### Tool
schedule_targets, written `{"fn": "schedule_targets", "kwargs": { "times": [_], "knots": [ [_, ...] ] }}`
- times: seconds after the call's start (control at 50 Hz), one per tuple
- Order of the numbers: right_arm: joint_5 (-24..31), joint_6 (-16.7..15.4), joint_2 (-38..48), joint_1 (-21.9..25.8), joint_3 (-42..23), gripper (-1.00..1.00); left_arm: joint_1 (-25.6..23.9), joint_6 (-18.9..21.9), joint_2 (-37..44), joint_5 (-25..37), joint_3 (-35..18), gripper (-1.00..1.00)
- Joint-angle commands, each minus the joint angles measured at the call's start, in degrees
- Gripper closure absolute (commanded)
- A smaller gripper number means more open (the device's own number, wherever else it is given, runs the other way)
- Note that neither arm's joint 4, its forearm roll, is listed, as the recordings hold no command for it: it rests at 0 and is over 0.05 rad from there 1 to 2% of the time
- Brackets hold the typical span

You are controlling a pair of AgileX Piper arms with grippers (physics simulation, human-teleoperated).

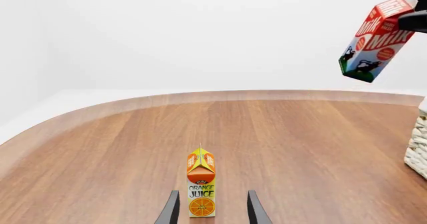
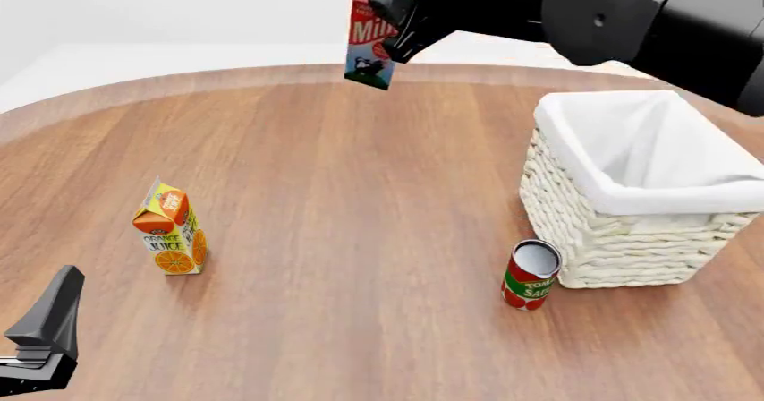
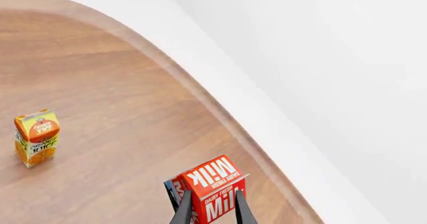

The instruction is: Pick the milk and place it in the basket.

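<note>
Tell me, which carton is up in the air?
The red milk carton. The right gripper holds it tilted, high above the table, while the orange juice carton stands on the wood.

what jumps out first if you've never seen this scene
The red milk hangs high above the far side of the table, pinched in the right gripper. Next comes the big white basket at the right, open and holding no carton, with a can beside it.
</note>
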Motion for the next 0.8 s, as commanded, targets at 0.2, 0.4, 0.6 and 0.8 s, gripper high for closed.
{"fn": "schedule_targets", "kwargs": {
  "times": [0.2, 0.4, 0.6, 0.8],
  "knots": [
    [-1.61, 1.17, -1.12, -8.22, -1.86, 1.0, 0.0, 0.0, 0.0, 0.0, 0.0, -1.0],
    [-2.26, 1.1, -1.27, -12.53, -1.53, 1.0, 0.0, 0.0, 0.0, 0.0, 0.0, -1.0],
    [-2.41, 1.08, -2.02, -16.49, -1.4, 1.0, 0.0, 0.0, 0.0, 0.0, 0.0, -1.0],
    [-3.44, 1.39, -3.54, -20.29, 1.37, 1.0, 0.0, 0.0, 0.0, 0.0, 0.0, -1.0]
  ]
}}
